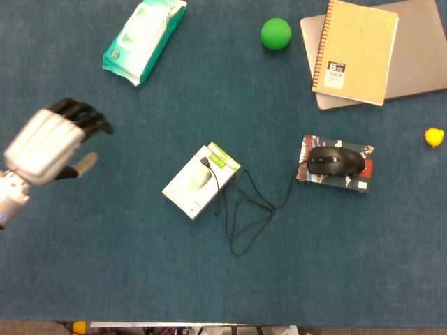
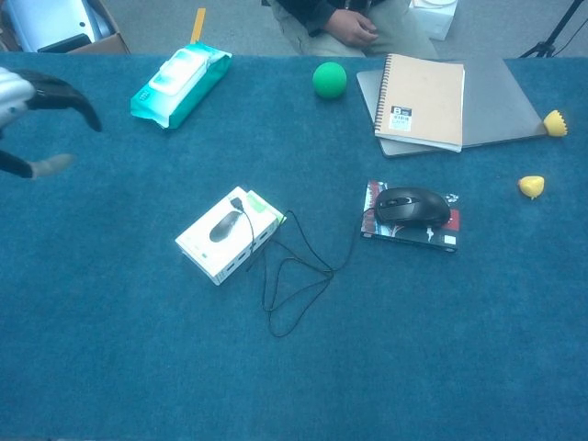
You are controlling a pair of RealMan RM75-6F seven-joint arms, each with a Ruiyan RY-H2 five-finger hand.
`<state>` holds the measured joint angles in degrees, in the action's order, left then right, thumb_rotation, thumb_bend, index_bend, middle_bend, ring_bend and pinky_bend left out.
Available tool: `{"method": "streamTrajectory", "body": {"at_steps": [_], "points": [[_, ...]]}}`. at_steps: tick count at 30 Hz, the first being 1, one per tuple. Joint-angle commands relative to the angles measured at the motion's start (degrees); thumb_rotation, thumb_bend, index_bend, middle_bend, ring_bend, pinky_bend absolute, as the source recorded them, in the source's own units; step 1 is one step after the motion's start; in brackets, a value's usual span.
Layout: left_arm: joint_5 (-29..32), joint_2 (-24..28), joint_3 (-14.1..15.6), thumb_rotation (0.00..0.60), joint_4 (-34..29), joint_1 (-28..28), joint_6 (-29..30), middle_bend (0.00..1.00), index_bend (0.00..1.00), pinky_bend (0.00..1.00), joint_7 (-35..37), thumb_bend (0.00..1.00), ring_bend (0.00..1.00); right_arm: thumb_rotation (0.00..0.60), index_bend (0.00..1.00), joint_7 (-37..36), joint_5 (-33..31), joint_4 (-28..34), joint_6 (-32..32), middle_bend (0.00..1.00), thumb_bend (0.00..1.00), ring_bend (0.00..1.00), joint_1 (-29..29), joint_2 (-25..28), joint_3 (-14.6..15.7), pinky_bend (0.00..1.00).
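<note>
My left hand (image 1: 50,145) hovers over the surface (image 1: 105,265) with fingers spread, holding nothing. The white mouse box (image 1: 200,179) lies well off to its right and slightly nearer me, long axis slanting, cable (image 1: 241,209) trailing toward the black mouse (image 1: 336,161). My right hand is out of sight

Notebook (image 1: 355,50) label reads "B" (rest too small).
</note>
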<state>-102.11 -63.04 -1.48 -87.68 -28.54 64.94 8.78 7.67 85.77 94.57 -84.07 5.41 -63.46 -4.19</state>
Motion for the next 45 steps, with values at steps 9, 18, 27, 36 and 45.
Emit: {"method": "streamTrajectory", "body": {"at_steps": [9,18,27,36,45], "points": [[-3.8,-5.7,1.9,0.6,4.3,-9.6,-8.2,0.23,0.33,0.12,3.3,0.37,0.09,0.6,0.57,0.6,-0.4,0.6,0.2,0.47,0.41,0.41,-0.1,0.3,0.2,0.5],[-2.9,-10.9,1.4,0.6,5.8,-14.7,-11.2,0.15,0.33,0.02,3.5,0.37,0.0,0.6,0.57,0.4,-0.6,0.5,0.9,0.47,0.41,0.41,0.2,0.2,0.2,0.5],[-1.7,-16.6,1.1,0.6,8.6,-19.0,-13.5,0.15,0.36,0.02,3.1,0.37,0.0,0.6,0.57,-0.3,-0.9,0.0,0.9,0.47,0.41,0.41,0.2,0.4,0.1,0.5],[0.0,-21.8,1.7,0.6,13.3,-20.9,-14.5,0.15,0.38,0.02,1.9,0.37,0.0,0.6,0.57,-1.3,-1.6,-0.8,0.8,0.47,0.41,0.41,-0.3,0.8,0.3,0.5],[0.9,-25.1,3.4,0.6,17.8,-21.6,-14.2,0.15,0.38,0.02,2.2,0.37,0.0,0.6,0.57,-1.9,-2.1,-1.4,0.8,0.47,0.41,0.41,-0.5,0.8,0.2,0.5]]}}
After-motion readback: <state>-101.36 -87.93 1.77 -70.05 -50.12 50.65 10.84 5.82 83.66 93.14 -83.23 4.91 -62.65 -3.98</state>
